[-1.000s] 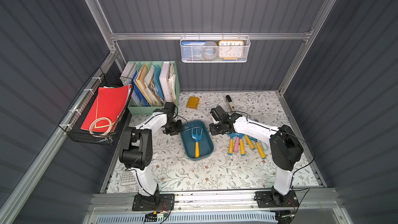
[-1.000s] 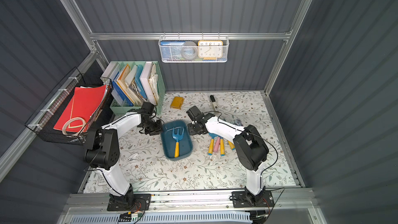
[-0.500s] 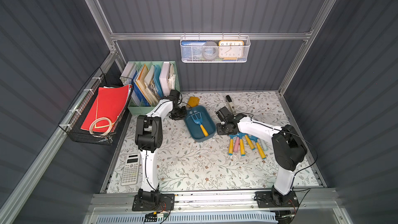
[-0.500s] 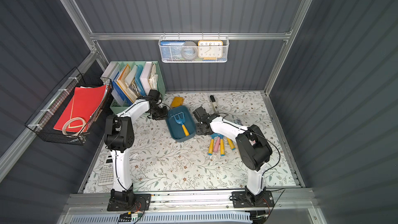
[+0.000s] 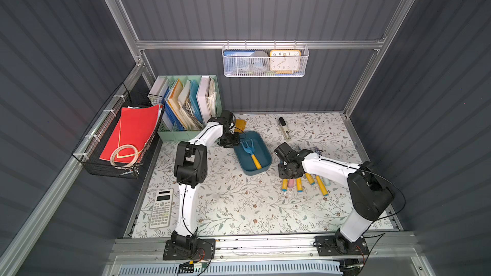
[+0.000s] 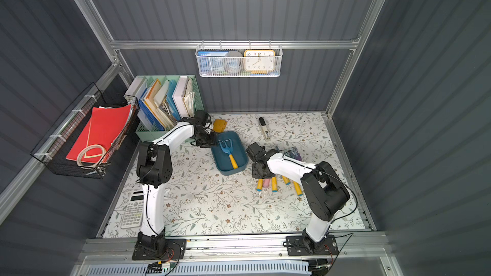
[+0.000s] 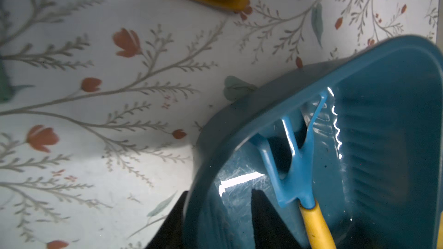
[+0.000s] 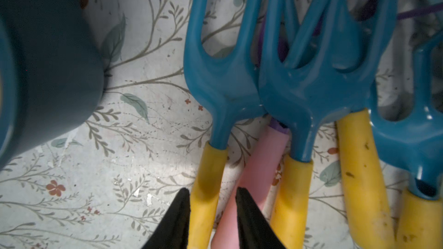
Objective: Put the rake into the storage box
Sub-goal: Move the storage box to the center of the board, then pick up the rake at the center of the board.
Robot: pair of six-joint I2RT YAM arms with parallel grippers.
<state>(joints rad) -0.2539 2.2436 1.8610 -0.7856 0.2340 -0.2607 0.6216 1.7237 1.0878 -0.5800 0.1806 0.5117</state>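
One rake (image 5: 251, 152) already lies inside the storage box (image 5: 263, 146). At its 9 o'clock rim the left gripper (image 7: 218, 221) straddles the wall, jaws loosened. At 3 o'clock, the right gripper (image 8: 212, 214) is open over a yellow-handled rake (image 8: 208, 116) among the pile. Lifting could drag the overlapping neighbour rake (image 8: 309, 87), snagging tines.

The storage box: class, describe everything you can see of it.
The storage box is a shallow dark teal-blue tray, plastic by its sheen, rounded-rectangular with a smooth rim. It sits flat on the flowered table, set at an angle. Inside lies one rake, blue head, yellow handle. The left gripper straddles its wall, one finger inside, one outside; a grip is unclear.
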